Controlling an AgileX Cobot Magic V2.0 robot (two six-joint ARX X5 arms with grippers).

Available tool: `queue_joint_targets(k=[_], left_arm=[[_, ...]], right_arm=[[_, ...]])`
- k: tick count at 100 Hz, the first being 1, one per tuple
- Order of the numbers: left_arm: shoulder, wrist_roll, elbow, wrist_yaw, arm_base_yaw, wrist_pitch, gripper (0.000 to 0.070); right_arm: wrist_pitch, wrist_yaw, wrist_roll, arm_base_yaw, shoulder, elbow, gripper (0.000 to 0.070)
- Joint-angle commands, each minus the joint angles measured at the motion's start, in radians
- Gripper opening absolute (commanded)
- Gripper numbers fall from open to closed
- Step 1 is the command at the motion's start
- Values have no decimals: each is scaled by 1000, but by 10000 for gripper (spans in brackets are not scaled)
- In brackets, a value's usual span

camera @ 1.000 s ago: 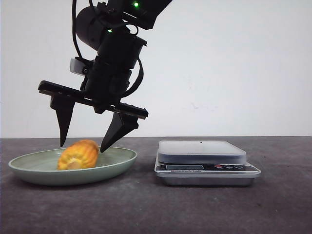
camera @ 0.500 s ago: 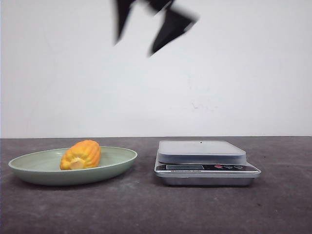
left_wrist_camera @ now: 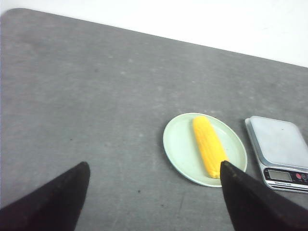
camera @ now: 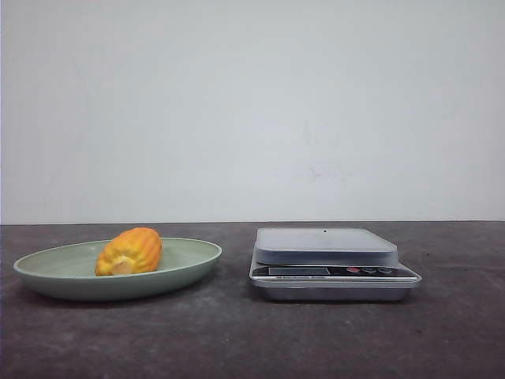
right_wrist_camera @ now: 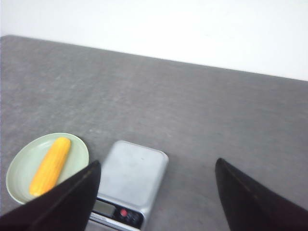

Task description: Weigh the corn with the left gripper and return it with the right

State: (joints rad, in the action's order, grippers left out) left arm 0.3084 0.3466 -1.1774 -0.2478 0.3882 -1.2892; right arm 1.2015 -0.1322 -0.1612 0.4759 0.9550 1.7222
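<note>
The corn (camera: 130, 251) is an orange-yellow cob lying in a pale green plate (camera: 197, 258) at the left of the table, its pale cut end towards the front camera. Neither gripper shows in the front view. In the left wrist view the left gripper (left_wrist_camera: 154, 166) is open and empty, high above the table, with the corn (left_wrist_camera: 209, 146) and plate (left_wrist_camera: 178, 144) far below. The right gripper (right_wrist_camera: 158, 162) is open and empty, high above the scale (right_wrist_camera: 132, 175). The corn (right_wrist_camera: 49, 166) also shows in the right wrist view.
A silver digital kitchen scale (camera: 327, 245) with an empty platform stands right of the plate on the dark grey table (camera: 237, 339). A white wall lies behind the table. The scale also shows in the left wrist view (left_wrist_camera: 279, 142).
The right gripper, open around the corn a second ago, has risen up out of the front view without it. The corn stays in the plate.
</note>
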Motion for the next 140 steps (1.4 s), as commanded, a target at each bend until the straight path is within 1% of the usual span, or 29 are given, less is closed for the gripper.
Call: queue_joint_targets(k=[1, 6, 13, 23, 36, 46, 59, 63, 65, 66, 67, 71, 72, 74, 75, 76, 78, 80, 85, 101, 140], left_arm=[[2, -13, 13, 15, 3, 9, 505], [2, -13, 35, 22, 3, 13, 505], [2, -13, 65, 40, 3, 29, 505], [2, -10, 87, 51, 3, 68, 505], [2, 3, 90, 63, 3, 120, 505], [2, 2, 90, 63, 3, 127, 505], [2, 3, 90, 63, 3, 134, 492], [2, 3, 90, 63, 3, 136, 429], [2, 2, 90, 62, 3, 136, 374], [2, 2, 90, 62, 3, 136, 342], [2, 2, 90, 62, 3, 136, 307], [2, 2, 90, 62, 3, 137, 144], [2, 2, 90, 62, 3, 137, 96], [2, 0, 90, 62, 3, 138, 0], [2, -1, 90, 62, 3, 138, 0], [2, -1, 90, 62, 3, 140, 0], [2, -3, 90, 62, 3, 143, 16], [2, -3, 90, 62, 3, 146, 9], [2, -3, 90, 63, 3, 156, 9], [2, -2, 90, 62, 3, 159, 10], [2, 2, 90, 62, 3, 160, 17]], right_arm=[[46, -35, -6, 5, -63, 17, 480], [87, -53, -19, 5, -121, 16, 480], [125, -56, -34, 5, -208, -2, 480], [134, -60, -46, 5, -319, -60, 480], [126, -59, -52, -15, -474, -201, 480], [105, -23, -51, -53, -599, -341, 480], [31, 50, -48, -106, -755, -528, 477], [15, 61, -50, -117, -785, -568, 454], [9, 65, -51, -123, -800, -588, 426], [6, 66, -52, -127, -809, -602, 392], [5, 66, -53, -129, -813, -607, 378], [3, 66, -56, -139, -830, -637, 233], [3, 66, -56, -143, -836, -647, 167], [3, 67, -56, -148, -842, -658, 73], [3, 68, -56, -150, -844, -663, 25], [3, 69, -55, -153, -846, -668, 0], [3, 74, -55, -157, -848, -676, 0], [3, 76, -55, -160, -849, -681, 11], [3, 89, -52, -167, -849, -692, 11], [-15, 87, -46, -168, -849, -695, 10], [-12, 86, -48, -168, -849, -695, 10]])
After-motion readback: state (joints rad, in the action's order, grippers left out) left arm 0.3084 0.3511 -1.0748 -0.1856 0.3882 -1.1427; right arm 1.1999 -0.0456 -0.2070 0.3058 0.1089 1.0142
